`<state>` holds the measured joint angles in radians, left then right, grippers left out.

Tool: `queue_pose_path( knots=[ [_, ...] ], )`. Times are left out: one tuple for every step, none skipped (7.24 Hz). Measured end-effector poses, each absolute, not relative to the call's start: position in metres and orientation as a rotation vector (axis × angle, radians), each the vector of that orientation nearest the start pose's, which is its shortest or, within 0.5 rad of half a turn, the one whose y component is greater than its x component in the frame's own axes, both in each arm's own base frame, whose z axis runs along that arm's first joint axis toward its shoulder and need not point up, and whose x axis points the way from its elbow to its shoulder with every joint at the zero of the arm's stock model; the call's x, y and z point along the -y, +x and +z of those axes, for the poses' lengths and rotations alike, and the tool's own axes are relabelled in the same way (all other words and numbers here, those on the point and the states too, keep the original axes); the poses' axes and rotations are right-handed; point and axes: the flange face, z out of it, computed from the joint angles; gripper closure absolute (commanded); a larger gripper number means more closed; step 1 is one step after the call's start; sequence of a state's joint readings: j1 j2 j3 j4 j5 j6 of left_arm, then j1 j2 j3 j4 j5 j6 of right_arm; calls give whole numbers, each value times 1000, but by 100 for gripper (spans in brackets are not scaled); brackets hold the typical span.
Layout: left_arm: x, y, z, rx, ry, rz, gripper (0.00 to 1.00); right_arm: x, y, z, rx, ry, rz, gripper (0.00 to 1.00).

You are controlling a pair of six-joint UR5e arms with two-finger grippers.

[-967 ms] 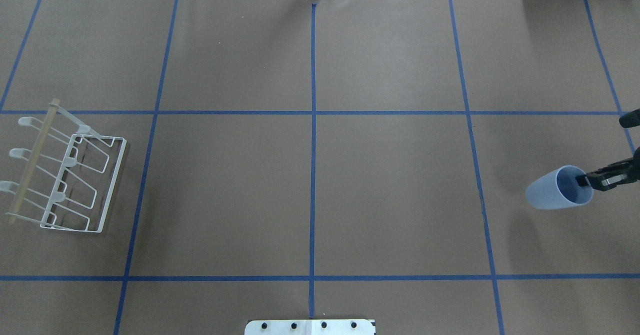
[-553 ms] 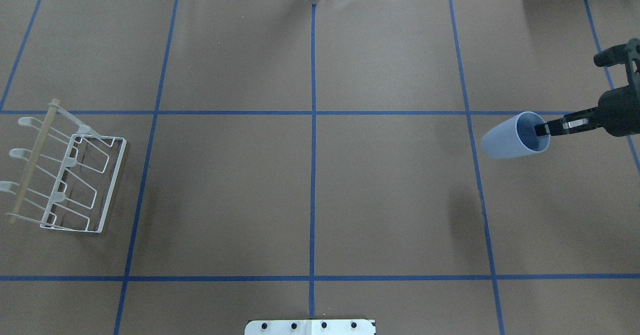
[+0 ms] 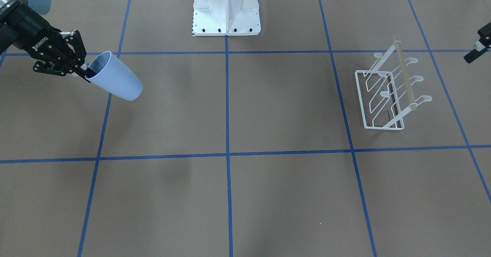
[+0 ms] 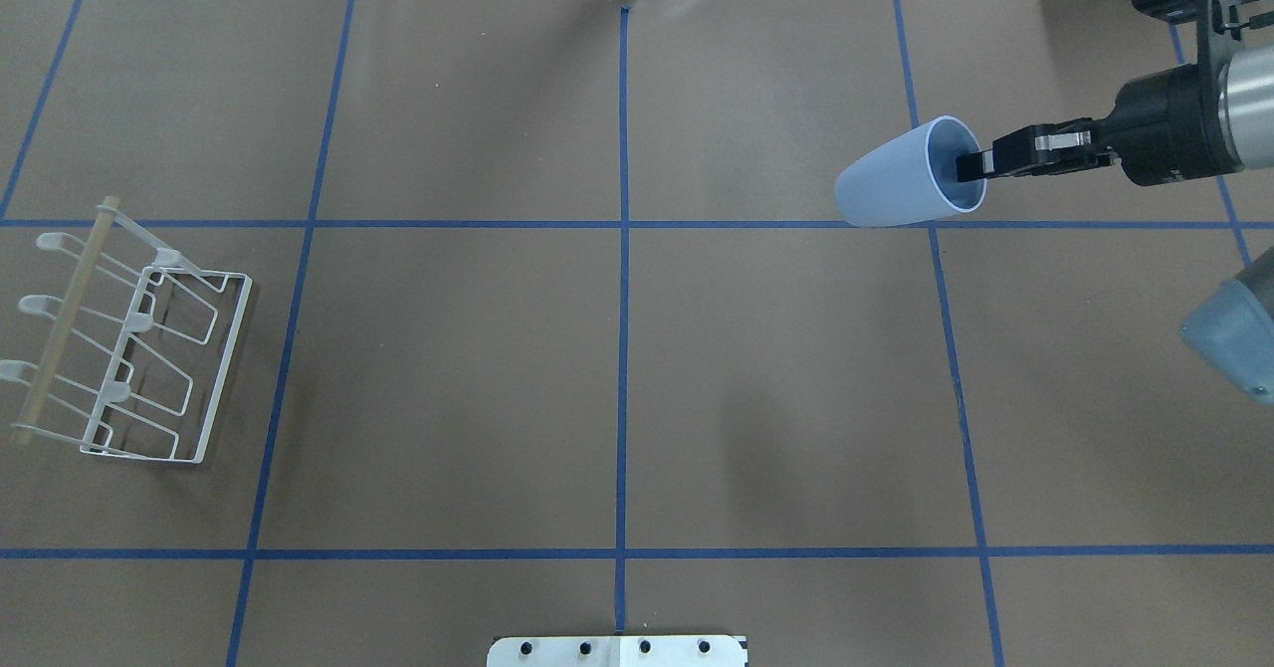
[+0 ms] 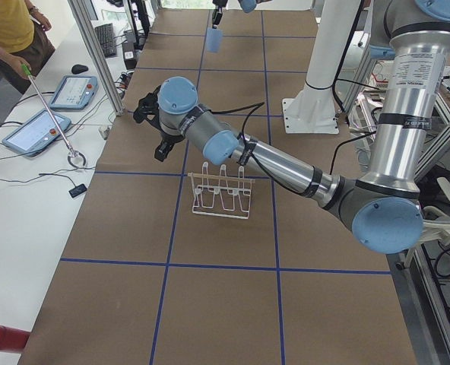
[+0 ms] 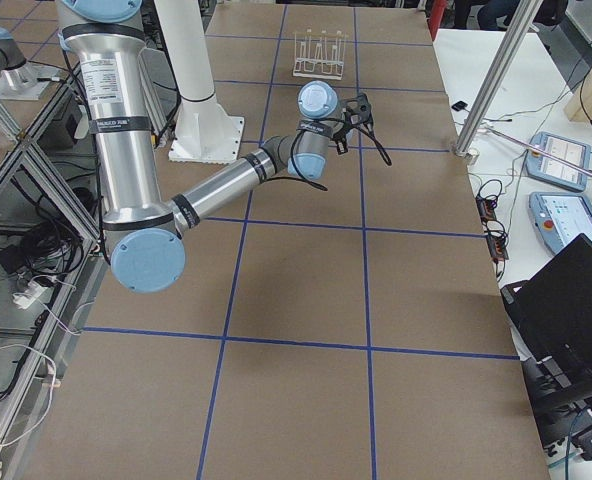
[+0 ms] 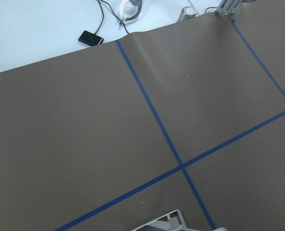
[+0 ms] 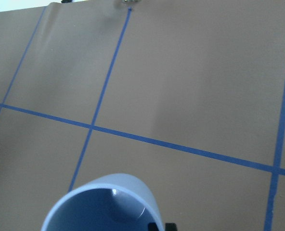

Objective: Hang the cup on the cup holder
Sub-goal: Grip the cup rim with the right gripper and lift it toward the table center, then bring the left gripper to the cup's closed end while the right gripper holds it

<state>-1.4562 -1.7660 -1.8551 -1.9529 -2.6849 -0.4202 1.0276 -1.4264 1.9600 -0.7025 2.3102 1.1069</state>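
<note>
A: Entry one, far left: the left gripper [image 3: 474,53]. Its jaws are apart.

B: Entry two?

A: White wire cup holder with tan wooden rod [image 4: 66,324], standing on the brown table [image 4: 448,398] at its left side, prongs bare.

B: Entry three?

A: Pale blue tapered plastic cup [image 4: 896,189], held aloft over the right half. The right gripper [image 4: 970,165] is clamped on its rim, one finger inside.

B: Step?

A: Judged to be transport. The next move calls for a long carry leftward, then lining the cup's mouth up with a prong tip.
</note>
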Motion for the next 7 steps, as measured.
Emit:
queue_pose_path(
  knots=[
    [529,39,330,-1252,426,181,7,444,-198,290,1456,462,-48,100],
    [525,61,307,-1312,392,140,8,437,-203,279,1536,467,-41,100],
    [519,82,281,-1370,368,98,2,433,-211,263,1607,469,-21,100],
    [512,109,256,-1428,354,53,2,427,-224,248,1670,483,1,100],
    [503,136,234,-1497,325,2,2,416,-243,240,1735,508,15,100],
    [495,158,212,-1575,263,-64,2,401,-264,233,1810,533,31,100],
    [487,174,191,-1640,183,-124,2,385,-285,225,1887,558,52,100]
  ],
)
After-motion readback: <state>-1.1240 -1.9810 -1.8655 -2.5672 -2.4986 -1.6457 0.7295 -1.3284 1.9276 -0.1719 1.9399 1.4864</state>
